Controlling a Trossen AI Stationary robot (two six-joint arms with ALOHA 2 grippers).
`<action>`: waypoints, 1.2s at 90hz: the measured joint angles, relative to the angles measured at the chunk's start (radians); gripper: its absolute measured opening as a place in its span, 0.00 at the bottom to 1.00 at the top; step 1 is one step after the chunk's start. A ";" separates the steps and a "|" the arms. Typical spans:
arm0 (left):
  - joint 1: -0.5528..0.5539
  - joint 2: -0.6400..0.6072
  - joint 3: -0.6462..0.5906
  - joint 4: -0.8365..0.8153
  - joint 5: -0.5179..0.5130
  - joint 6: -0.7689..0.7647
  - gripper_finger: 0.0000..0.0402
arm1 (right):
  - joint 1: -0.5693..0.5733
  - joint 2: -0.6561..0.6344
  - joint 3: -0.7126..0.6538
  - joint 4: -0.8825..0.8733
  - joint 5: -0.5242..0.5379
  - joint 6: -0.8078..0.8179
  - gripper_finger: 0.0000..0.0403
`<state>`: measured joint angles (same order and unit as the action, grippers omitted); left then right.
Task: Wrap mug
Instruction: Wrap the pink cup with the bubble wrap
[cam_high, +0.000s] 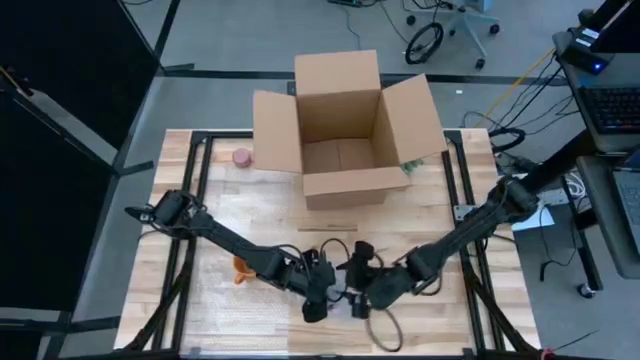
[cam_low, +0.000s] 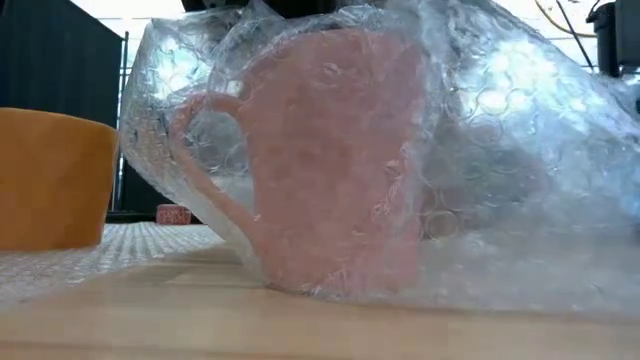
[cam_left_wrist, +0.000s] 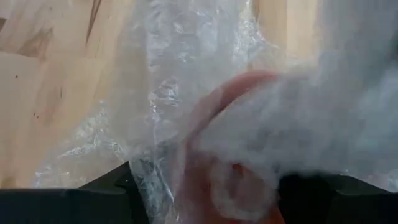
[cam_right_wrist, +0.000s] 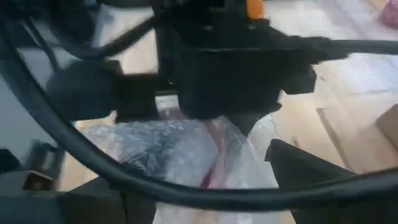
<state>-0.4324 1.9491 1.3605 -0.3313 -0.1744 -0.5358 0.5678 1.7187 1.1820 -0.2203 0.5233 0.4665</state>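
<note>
A pink mug (cam_low: 330, 160) stands on the table under a loose cover of clear bubble wrap (cam_low: 520, 180), its handle (cam_low: 200, 150) toward the orange mug. The high view hides it beneath both grippers near the table's front middle. My left gripper (cam_high: 318, 300) hangs right above it, and its wrist view is filled with wrap (cam_left_wrist: 180, 93) and pink mug (cam_left_wrist: 242, 149). My right gripper (cam_high: 362, 298) sits beside it, open, with the wrap (cam_right_wrist: 155, 146) lying between its spread fingers. My right gripper stands open around the bubble wrap beside the mug. I cannot tell whether its fingers touch the wrap.
An orange mug (cam_high: 241, 268) stands just left of the grippers, on a spread of bubble wrap (cam_low: 100, 250). An open cardboard box (cam_high: 345, 130) fills the far middle. A small pink thing (cam_high: 241, 157) lies at its left. Bare wood shows at the near right.
</note>
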 joint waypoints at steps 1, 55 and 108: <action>0.000 0.000 0.000 -0.001 0.000 0.000 0.59 | -0.001 0.010 0.010 -0.015 0.002 0.002 0.66; -0.004 -0.111 0.000 -0.061 0.023 0.050 0.59 | -0.018 0.207 0.134 -0.196 -0.009 0.068 0.66; -0.084 -0.432 0.001 -0.279 -0.343 0.125 0.59 | -0.054 0.211 0.129 -0.200 -0.115 0.011 0.66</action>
<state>-0.5161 1.5173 1.3613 -0.6103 -0.5175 -0.4111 0.5136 1.9293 1.3113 -0.4206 0.4082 0.4774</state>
